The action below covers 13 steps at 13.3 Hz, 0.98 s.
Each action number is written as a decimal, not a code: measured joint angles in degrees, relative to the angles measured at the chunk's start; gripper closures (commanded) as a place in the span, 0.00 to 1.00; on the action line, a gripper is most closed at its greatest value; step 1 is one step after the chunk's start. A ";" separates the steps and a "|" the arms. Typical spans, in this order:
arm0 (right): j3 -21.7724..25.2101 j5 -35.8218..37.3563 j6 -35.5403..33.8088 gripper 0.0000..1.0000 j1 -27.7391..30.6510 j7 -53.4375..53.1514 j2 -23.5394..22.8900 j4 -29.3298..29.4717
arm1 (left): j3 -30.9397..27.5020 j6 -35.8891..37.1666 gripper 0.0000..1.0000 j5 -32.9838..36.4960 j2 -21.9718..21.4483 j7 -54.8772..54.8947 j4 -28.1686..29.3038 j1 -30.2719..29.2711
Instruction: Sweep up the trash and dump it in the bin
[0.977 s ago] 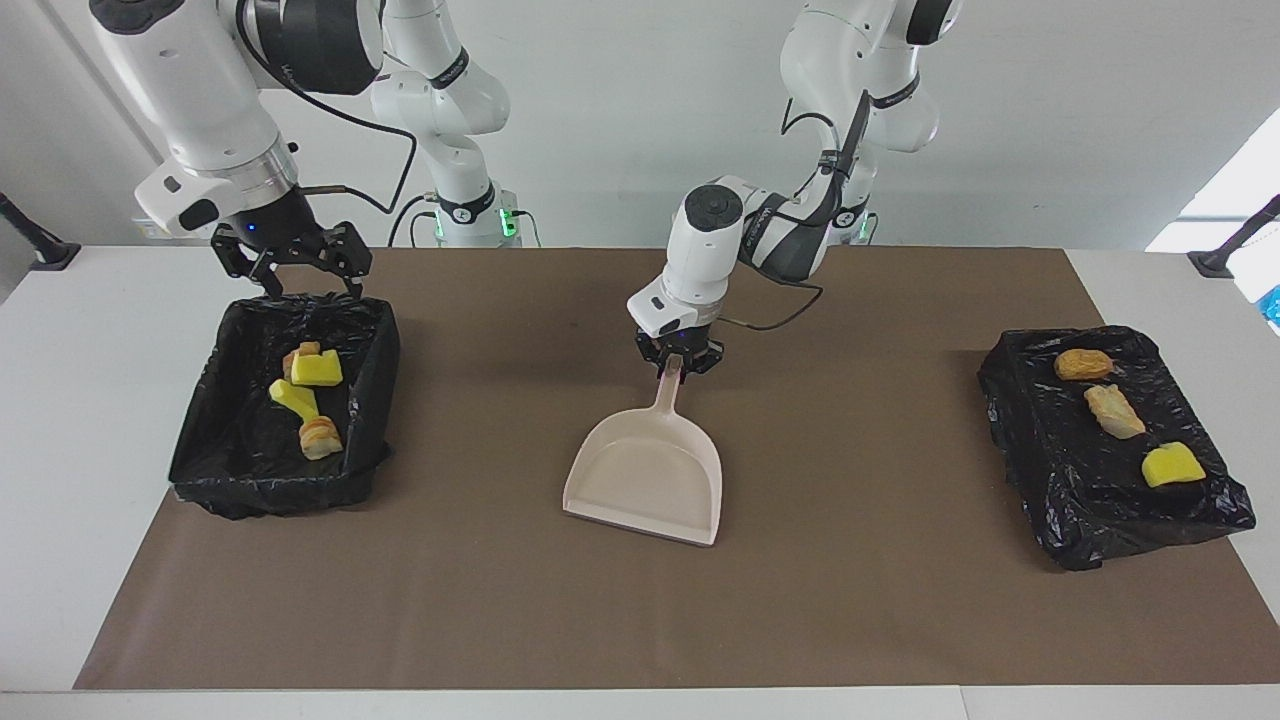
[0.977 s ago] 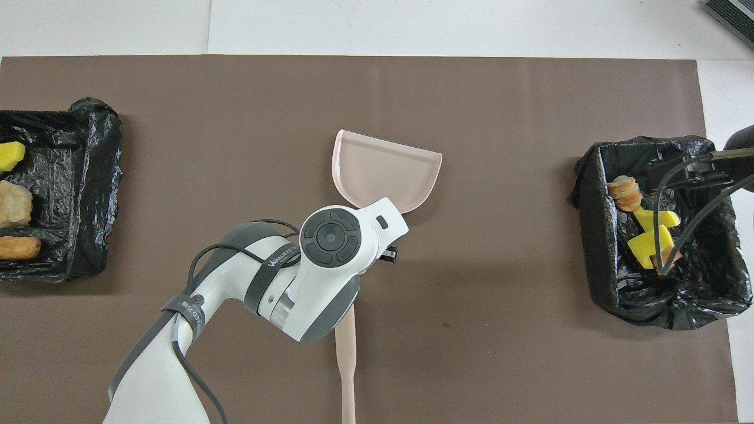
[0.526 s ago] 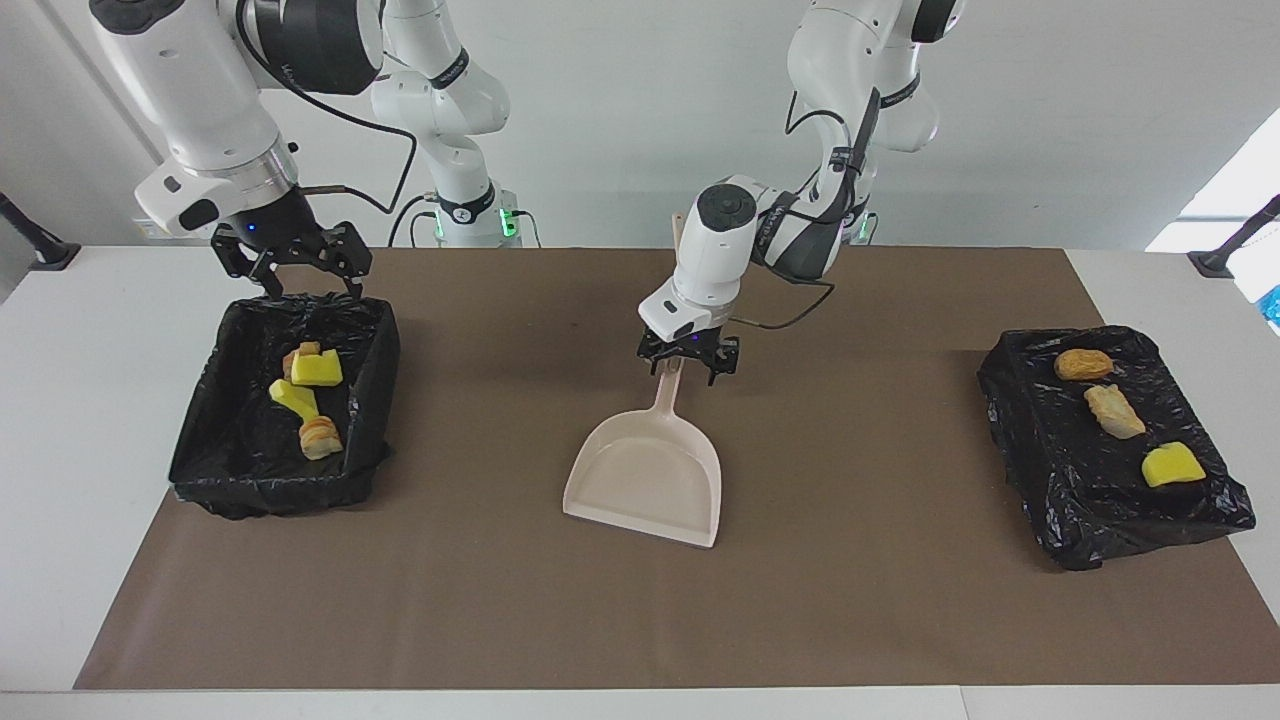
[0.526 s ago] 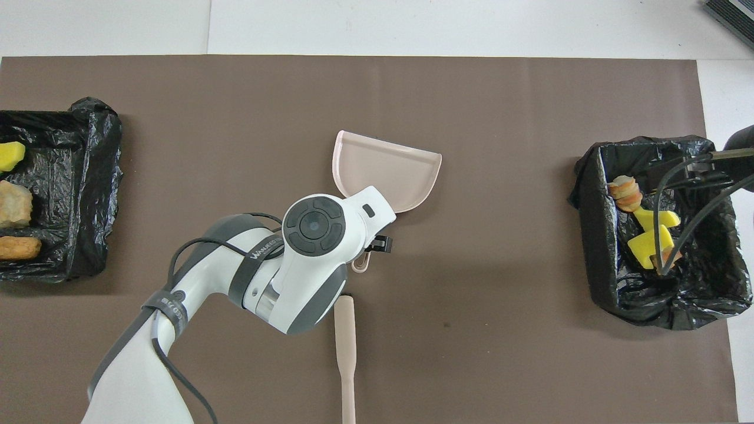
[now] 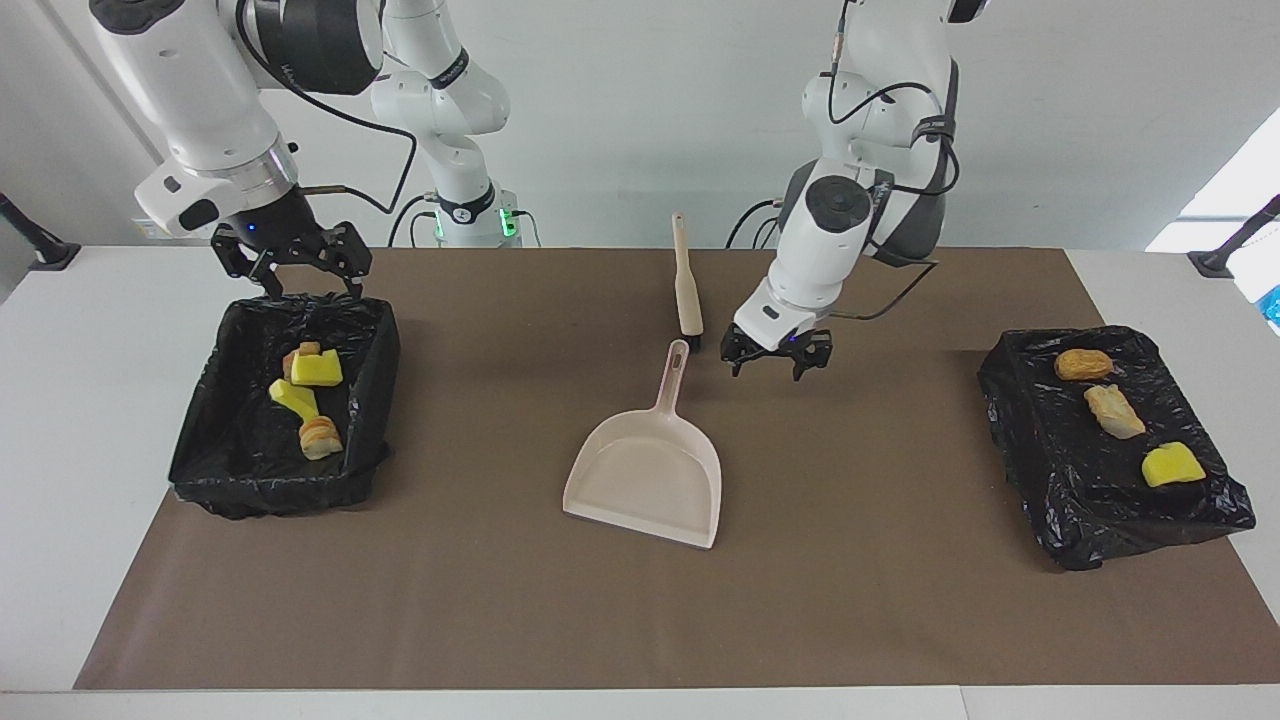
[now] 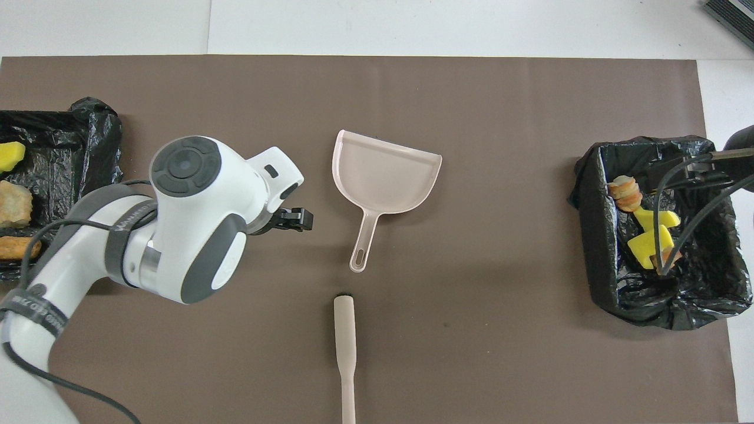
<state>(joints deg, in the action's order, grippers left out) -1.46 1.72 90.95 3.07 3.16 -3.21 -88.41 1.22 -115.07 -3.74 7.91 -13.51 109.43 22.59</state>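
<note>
You are seeing 4 trash (image 5: 305,395) chunks lying in the bin (image 5: 205,455) under the right gripper (image 5: 292,282), and 3 in the second bin (image 5: 1205,515). They are looking light and squashy. Both grippers' jaws are standing released; the left gripper (image 5: 775,361) is hovering beside the dustpan (image 5: 645,480) handle.

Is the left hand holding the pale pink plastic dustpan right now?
No, the open left hand hangs beside the pale pink plastic dustpan, apart from its handle.

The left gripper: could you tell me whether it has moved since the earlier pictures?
Yes. The left gripper has let go of the dustpan handle and swung aside toward the left arm's end of the table, open and empty over the brown mat.
</note>
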 measured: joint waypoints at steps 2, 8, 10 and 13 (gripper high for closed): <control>0.00 0.00 0.00 0.00 0.00 0.00 0.00 0.00 | -0.14 4.57 0.00 0.00 -2.61 6.77 -0.13 -5.72; 0.00 0.00 0.00 0.00 0.00 0.00 0.00 0.00 | -0.38 13.71 0.00 1.94 -9.46 19.76 -1.72 -18.55; 0.00 0.00 0.00 0.00 0.00 0.00 0.00 0.00 | -0.37 17.03 0.00 3.79 -9.64 20.84 -4.41 -19.34; 0.00 0.00 0.00 0.00 0.00 0.00 0.00 0.00 | -0.32 23.10 0.00 5.03 -9.73 20.75 -10.19 -19.34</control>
<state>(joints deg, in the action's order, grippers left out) -1.46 1.72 90.95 3.07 3.16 -3.21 -88.41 0.90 -91.97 1.29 -1.82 7.24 99.25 3.25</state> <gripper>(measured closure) 0.000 0.000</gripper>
